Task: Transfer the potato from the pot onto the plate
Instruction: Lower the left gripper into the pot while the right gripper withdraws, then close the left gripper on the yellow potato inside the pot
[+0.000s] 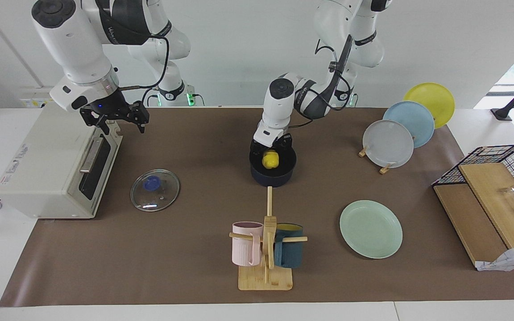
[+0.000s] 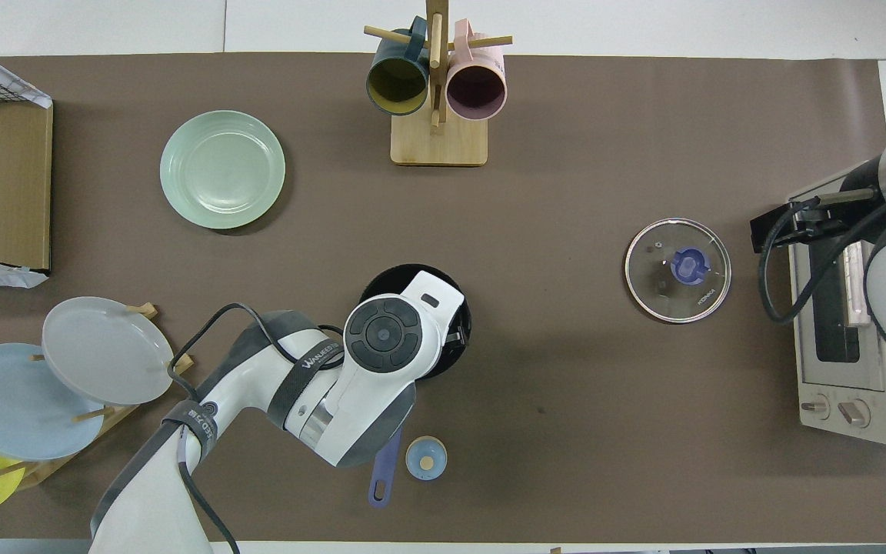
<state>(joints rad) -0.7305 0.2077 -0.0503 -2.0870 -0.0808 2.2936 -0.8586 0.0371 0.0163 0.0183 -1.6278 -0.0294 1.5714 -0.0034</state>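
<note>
Facing view shows the left gripper (image 1: 271, 154) down at the pot (image 1: 273, 171), its jaws reaching to the rim and the potato (image 1: 270, 159) sitting down inside the pot, below its mouth. The jaws are still wide open, not yet clamped on the potato, though the black fingers merge with the pot's dark interior, so whether it is already bracketed cannot be told. From above, the arm's wrist covers most of the pot (image 2: 381, 278) and hides the potato entirely; only the pot's handle pokes out toward the robots. The potato looks like glossy hollow plastic: probably light and stiff, not fragile, but slick and lumpy, so it could squirt out sideways under a pinch. Taking it across its narrower middle, with the jaws seated on the flatter flanks rather than the rounded ends, seems the safest hold, with a straight lift to avoid knocking the rim. The plate (image 1: 371, 228) lies flat on the tabletop (image 1: 194, 147), well apart from the jaws, toward the left arm's end and farther from the robots than the pot. The right gripper (image 1: 113, 115) waits over the toaster oven (image 1: 51, 165), its jaws apart and holding nothing. A glass lid (image 1: 155, 190) rests between the oven and the pot.
</note>
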